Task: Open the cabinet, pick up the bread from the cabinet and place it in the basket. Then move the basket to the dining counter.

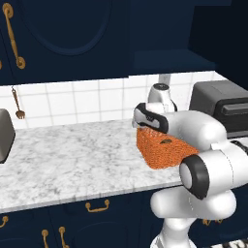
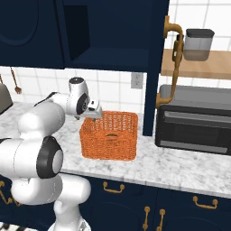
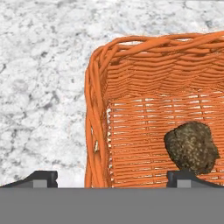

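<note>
The orange woven basket (image 1: 162, 151) (image 2: 109, 135) (image 3: 144, 109) stands on the marble worktop. The bread (image 3: 191, 146), a small brown lump, lies on the basket's floor near one wall. My gripper (image 2: 94, 115) (image 3: 114, 178) hovers open just above the basket's rim, one finger outside the wall and one over the bread, holding nothing. The cabinet (image 2: 113, 31) above is open, its door (image 2: 153, 67) swung out edge-on with the brass handle (image 2: 173, 63) facing right. The dining counter is out of view.
A dark grey oven (image 1: 220, 104) (image 2: 194, 119) stands close to the right of the basket. A toaster (image 1: 4, 135) sits at the far left of the worktop (image 1: 72, 155). A jar (image 2: 198, 44) rests on a wooden shelf. Brass-handled drawers (image 2: 113, 187) run below.
</note>
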